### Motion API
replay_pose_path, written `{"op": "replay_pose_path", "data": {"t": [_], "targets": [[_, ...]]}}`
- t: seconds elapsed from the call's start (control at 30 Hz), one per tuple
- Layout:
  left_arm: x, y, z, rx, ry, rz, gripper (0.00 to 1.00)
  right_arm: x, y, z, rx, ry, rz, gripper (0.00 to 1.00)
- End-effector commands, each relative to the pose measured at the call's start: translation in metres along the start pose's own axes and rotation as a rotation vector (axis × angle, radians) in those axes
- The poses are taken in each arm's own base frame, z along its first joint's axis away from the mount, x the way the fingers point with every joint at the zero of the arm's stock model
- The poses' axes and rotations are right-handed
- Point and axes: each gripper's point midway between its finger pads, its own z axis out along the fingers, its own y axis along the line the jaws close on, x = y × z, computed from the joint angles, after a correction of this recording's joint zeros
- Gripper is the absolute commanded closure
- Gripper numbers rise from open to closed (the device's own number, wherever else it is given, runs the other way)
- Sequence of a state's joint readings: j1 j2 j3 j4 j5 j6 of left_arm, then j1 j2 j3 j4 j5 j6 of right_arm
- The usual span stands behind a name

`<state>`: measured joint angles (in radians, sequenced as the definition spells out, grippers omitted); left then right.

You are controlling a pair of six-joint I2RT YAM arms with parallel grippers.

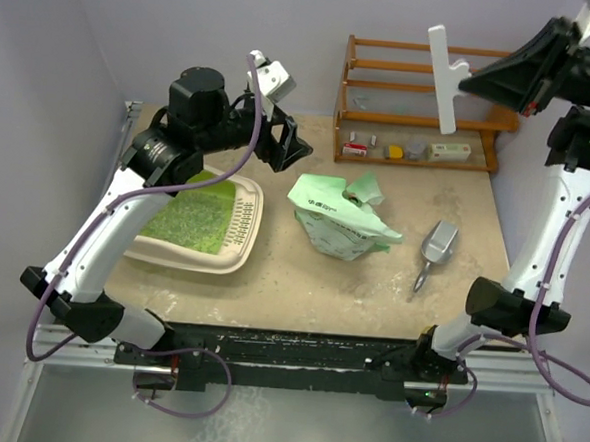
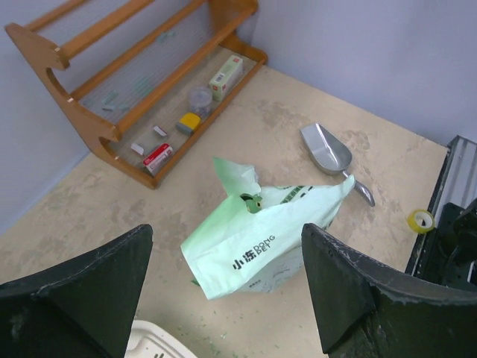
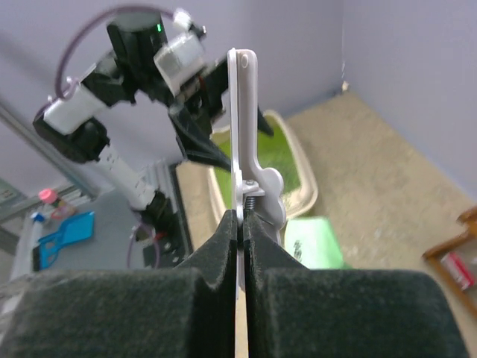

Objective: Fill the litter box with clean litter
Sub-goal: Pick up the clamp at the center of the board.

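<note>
Along the table's [image 1: 311,282] left edge sits the litter box [image 1: 187,265], litter [image 1: 195,220] partly covering its floor. Beside it the left claw [image 1: 294,149] hovers spread wide, facing the opened bag [image 1: 340,219], likely to seize it. The right claw [image 1: 469,83] clenches a white clip [image 1: 446,80] aloft, out of the way.

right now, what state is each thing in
litter box: lying flat, thin litter inside
litter bag: top open, slumped
metal scoop: lying empty, untouched
white clip: held aloft
left hand: open, empty
right hand: shut on white clip
</note>
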<state>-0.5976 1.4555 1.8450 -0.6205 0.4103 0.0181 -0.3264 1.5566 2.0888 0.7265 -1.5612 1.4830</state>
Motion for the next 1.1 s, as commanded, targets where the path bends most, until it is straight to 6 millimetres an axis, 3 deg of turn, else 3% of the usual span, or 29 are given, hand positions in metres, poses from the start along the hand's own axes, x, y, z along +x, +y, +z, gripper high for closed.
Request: {"op": "replay_pose_path", "data": {"t": [0.0, 0.07, 0.17, 0.2, 0.27, 0.37, 0.5, 0.57, 0.9, 1.07], "targets": [[-0.033, 0.008, -0.019, -0.092, -0.131, 0.024, 0.22, -0.048, 0.006, 0.003, 0.053, -0.119, -0.055, 1.00], [-0.037, 0.015, -0.022, -0.138, -0.157, 0.019, 0.22, -0.060, -0.017, 0.001, 0.148, -0.206, -0.037, 1.00], [-0.038, 0.025, -0.030, -0.209, -0.173, 0.029, 0.22, -0.046, -0.079, -0.012, 0.470, -0.249, -0.036, 1.00], [-0.036, 0.027, -0.031, -0.220, -0.166, 0.038, 0.22, -0.030, -0.098, -0.016, 0.582, -0.201, -0.075, 1.00], [-0.030, 0.028, -0.032, -0.219, -0.140, 0.073, 0.22, 0.020, -0.122, -0.015, 0.761, 0.003, -0.149, 1.00], [-0.023, 0.017, -0.032, -0.147, -0.109, 0.150, 0.20, 0.089, -0.137, -0.018, 0.774, 0.303, -0.303, 1.00], [-0.014, 0.005, -0.032, -0.062, -0.074, 0.247, 0.15, 0.167, -0.121, -0.025, 0.646, 0.489, -0.324, 1.00], [-0.007, 0.002, -0.033, -0.035, -0.050, 0.289, 0.13, 0.187, -0.100, -0.027, 0.565, 0.535, -0.375, 1.00], [0.030, -0.018, -0.001, 0.173, 0.000, 0.330, 0.08, 0.237, 0.006, -0.029, 0.201, 0.579, -0.551, 1.00], [0.019, -0.018, 0.019, 0.205, -0.054, 0.284, 0.07, 0.263, 0.007, -0.039, 0.184, 0.693, -0.454, 1.00]]}}
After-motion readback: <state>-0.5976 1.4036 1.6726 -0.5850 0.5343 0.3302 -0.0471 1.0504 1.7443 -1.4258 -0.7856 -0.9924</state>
